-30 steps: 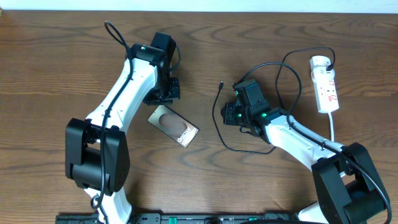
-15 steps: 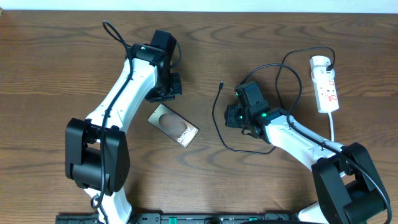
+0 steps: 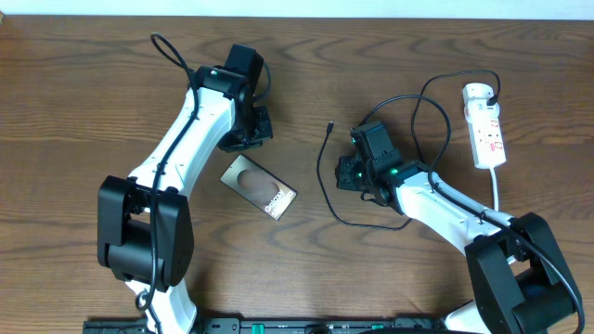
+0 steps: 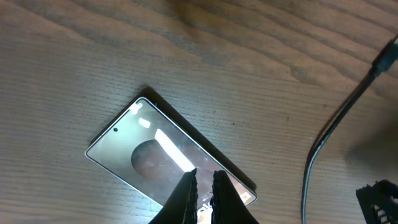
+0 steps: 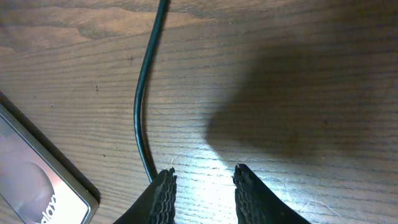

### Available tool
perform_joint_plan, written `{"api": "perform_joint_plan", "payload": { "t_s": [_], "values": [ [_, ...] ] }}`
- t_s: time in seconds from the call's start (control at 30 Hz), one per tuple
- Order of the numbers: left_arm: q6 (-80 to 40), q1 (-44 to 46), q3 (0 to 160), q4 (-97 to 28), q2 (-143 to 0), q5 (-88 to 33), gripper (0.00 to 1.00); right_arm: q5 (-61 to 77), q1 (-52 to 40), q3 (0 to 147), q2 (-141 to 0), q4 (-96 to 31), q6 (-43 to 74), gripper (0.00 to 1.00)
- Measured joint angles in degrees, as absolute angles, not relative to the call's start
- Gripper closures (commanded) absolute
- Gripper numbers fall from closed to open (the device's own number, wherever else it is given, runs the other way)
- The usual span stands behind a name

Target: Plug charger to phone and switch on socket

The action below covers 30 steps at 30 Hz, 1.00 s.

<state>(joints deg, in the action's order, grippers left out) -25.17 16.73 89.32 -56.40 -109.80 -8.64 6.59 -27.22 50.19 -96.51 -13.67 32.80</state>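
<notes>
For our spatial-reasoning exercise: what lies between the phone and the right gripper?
The charger runs between them; clearest in the right wrist view.

The dark brown wooden table (image 3: 74, 83), with grain running left-right in the overhead view. A pale off-white strip (image 3: 371, 7) runs along its far edge at the top of frame; can't tell if it's wall or floor. In the left wrist view the tabletop shows fine ribbed grain, with a darker smudge (image 4: 298, 71) in the wood at upper right. In the right wrist view there's a bright glare patch (image 5: 208, 165) on the wood at low centre, with a broad soft shadow (image 5: 298, 118) just above and right of it.
</notes>
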Motion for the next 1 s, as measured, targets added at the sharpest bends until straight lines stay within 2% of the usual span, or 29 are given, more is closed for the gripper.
{"api": "perform_joint_plan", "payload": {
  "t_s": [0.4, 0.5, 0.57, 0.67, 0.73, 0.87, 0.93, 1.0],
  "values": [
    [-33.9, 16.7, 85.4, -55.0, -109.8, -8.2, 0.93, 6.6, -27.2, 50.2, -96.5, -13.7, 32.8, 0.67],
    [-36.0, 16.7, 84.8, -55.1, -109.8, -7.1, 0.91, 6.5, -27.2, 50.2, -96.5, -13.7, 32.8, 0.58],
    [-36.4, 16.7, 84.8, -55.0, -109.8, -6.6, 0.73, 6.2, -27.2, 50.2, -96.5, -13.7, 32.7, 0.51],
    [-37.6, 16.7, 84.8, -55.0, -109.8, -6.0, 0.47, 5.7, -27.2, 50.2, -96.5, -13.6, 32.4, 0.36],
    [-37.8, 16.7, 84.8, -55.0, -109.8, -5.8, 0.33, 5.5, -27.2, 50.2, -96.5, -13.6, 32.4, 0.29],
    [-38.4, 16.7, 84.8, -55.0, -109.8, -5.6, 0.2, 5.3, -27.2, 50.2, -96.5, -13.5, 32.2, 0.18],
    [-38.5, 16.7, 84.8, -55.0, -109.8, -5.6, 0.1, 5.2, -27.2, 50.2, -96.5, -13.5, 31.8, 0.14],
    [-38.7, 16.7, 84.8, -55.0, -109.8, -5.6, 0.07, 5.2, -27.2, 50.2, -96.5, -13.4, 31.0, 0.1]
  ]
}}
